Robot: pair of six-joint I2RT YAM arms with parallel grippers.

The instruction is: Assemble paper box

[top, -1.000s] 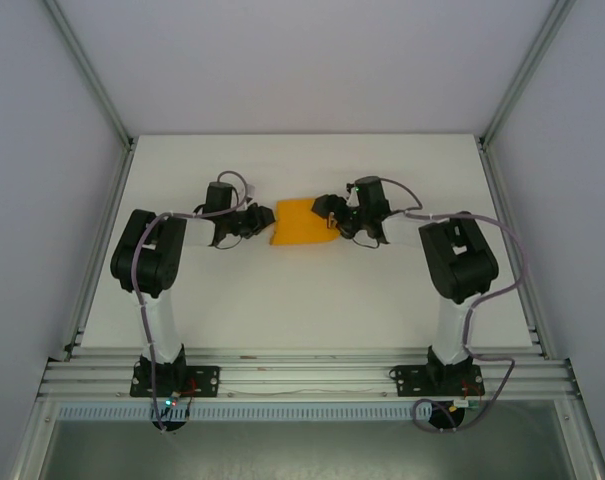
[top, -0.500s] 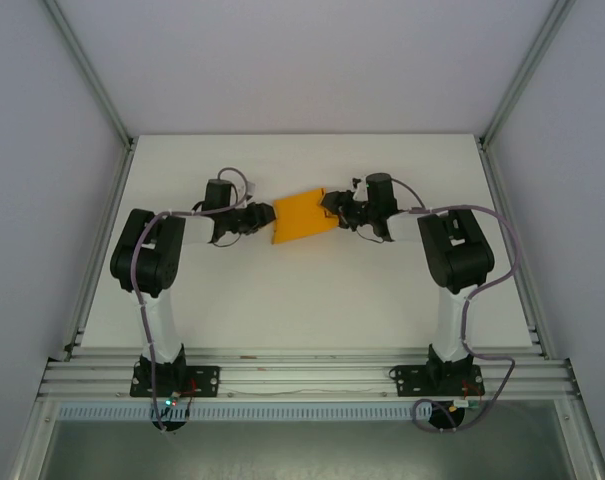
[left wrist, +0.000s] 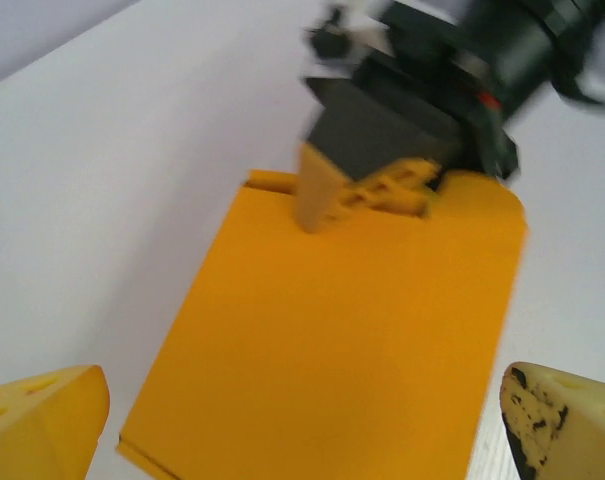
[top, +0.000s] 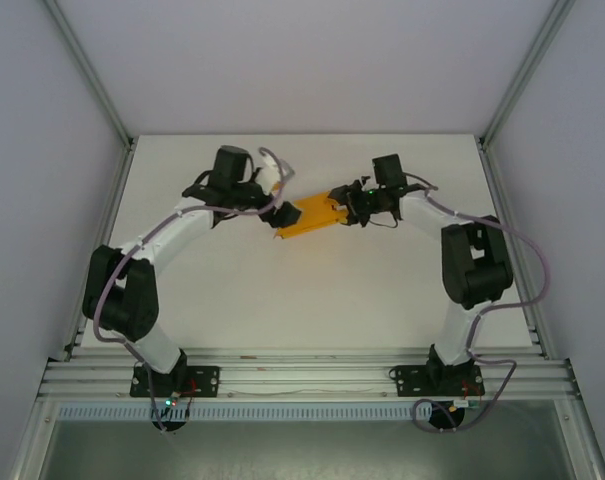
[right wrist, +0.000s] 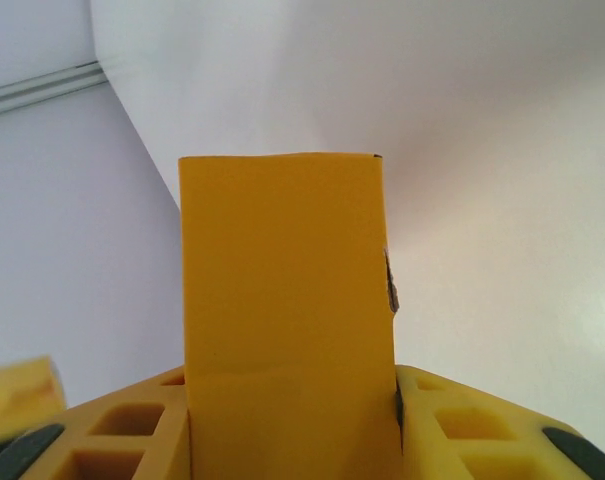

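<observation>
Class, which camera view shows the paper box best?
Left wrist view: the paper box appears large, its broad face showing. Top external shows it small and distant; right wrist shows one narrow end, close up.

Orange paper box [top: 312, 217] — opened out, tilted

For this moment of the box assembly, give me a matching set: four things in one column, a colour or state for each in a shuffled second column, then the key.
Things
1. left pincer
2. right pincer
3. paper box
4. table

Colour or state
A. white surface under both arms
B. clamped on one end of the paper box
C. bright orange, between the two pincers
D. fingers spread wide, gripping nothing

Pairs: 1-D, 2-B, 3-C, 4-A
</observation>
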